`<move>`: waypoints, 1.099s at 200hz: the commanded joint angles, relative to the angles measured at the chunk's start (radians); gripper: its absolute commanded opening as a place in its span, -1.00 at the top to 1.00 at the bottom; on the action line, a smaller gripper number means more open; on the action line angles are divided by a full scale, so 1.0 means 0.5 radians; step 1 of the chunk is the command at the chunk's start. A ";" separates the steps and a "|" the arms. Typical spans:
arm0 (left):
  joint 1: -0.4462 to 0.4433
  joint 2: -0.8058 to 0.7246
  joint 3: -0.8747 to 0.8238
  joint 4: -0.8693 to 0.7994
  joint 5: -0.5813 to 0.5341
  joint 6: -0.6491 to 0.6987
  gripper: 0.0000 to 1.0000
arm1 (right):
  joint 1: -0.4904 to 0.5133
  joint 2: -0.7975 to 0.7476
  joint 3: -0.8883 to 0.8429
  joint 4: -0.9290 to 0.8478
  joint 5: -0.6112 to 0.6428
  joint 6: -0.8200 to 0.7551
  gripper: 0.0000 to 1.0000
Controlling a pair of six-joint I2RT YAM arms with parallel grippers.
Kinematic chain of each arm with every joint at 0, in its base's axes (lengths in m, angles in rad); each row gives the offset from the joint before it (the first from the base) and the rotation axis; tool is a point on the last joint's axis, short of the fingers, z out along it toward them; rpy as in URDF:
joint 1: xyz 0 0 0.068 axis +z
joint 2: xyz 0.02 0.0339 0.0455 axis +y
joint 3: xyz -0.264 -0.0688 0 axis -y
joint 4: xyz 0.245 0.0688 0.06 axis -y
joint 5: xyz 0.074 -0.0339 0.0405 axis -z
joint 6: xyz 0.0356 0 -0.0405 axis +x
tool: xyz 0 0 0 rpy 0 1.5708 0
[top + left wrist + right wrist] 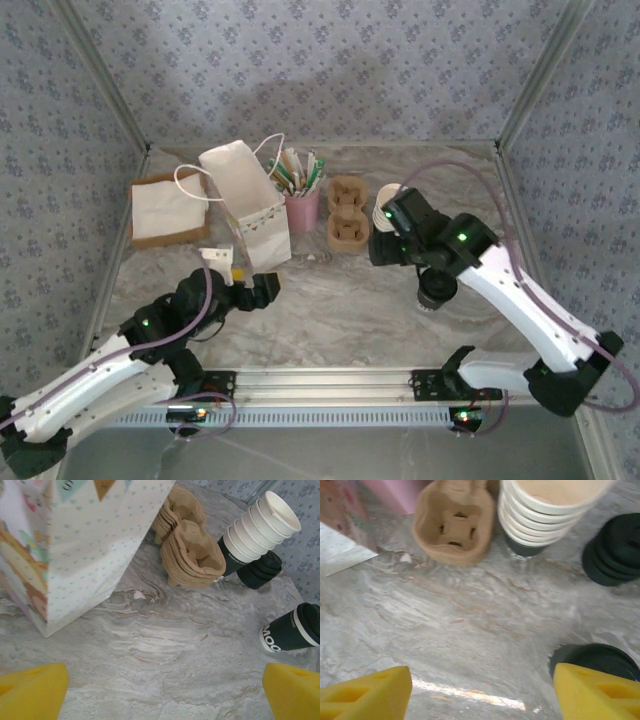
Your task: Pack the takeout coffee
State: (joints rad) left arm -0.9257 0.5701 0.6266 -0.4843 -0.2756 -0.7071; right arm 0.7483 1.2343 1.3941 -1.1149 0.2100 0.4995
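- The takeout coffee (286, 631), a dark cup with white lettering and a black lid, stood upright on the right half of the worktop (330, 320), closer to the near edge than the other cups
- The right gripper (480, 676) hung well above it, jaws spread wide with nothing between them; the cup's black lid showed just beside the inner edge of one yellow pad (592, 692), but well below it, the two not touching
- The left gripper (165, 682) hovered over bare marble left of centre, jaws fully apart and holding nothing
- A printed paper bag (247, 200) stood upright just beyond the left gripper, toward the far edge
- To the bag's right, along the far edge, stood a pink holder (302, 210) full of sticks, then brown pulp carriers (347, 215), then a stack of lidless cream cups (260, 522) with a stack of black lids (260, 570) beside it
- A brown mat (150, 241) topped with white paper lay near the far left corner
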 commanded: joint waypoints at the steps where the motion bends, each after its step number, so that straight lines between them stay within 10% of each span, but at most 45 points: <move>1: 0.031 -0.016 0.071 -0.173 -0.088 0.064 -0.99 | 0.067 0.232 0.157 0.089 -0.061 -0.041 -0.47; 91: 0.074 0.204 -0.186 0.312 0.350 -0.104 -0.83 | -0.040 1.055 0.833 -0.011 -0.079 -0.144 -0.19; 220: 0.135 0.439 -0.302 0.539 0.223 -0.089 -0.43 | -0.328 1.678 1.381 -0.088 -0.139 -0.207 -0.03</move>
State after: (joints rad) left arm -0.8753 0.7826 0.4782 -0.2413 -0.1459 -0.7681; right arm 0.5953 2.0201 2.0296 -1.1248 0.1574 0.4187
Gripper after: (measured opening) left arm 0.718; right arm 0.517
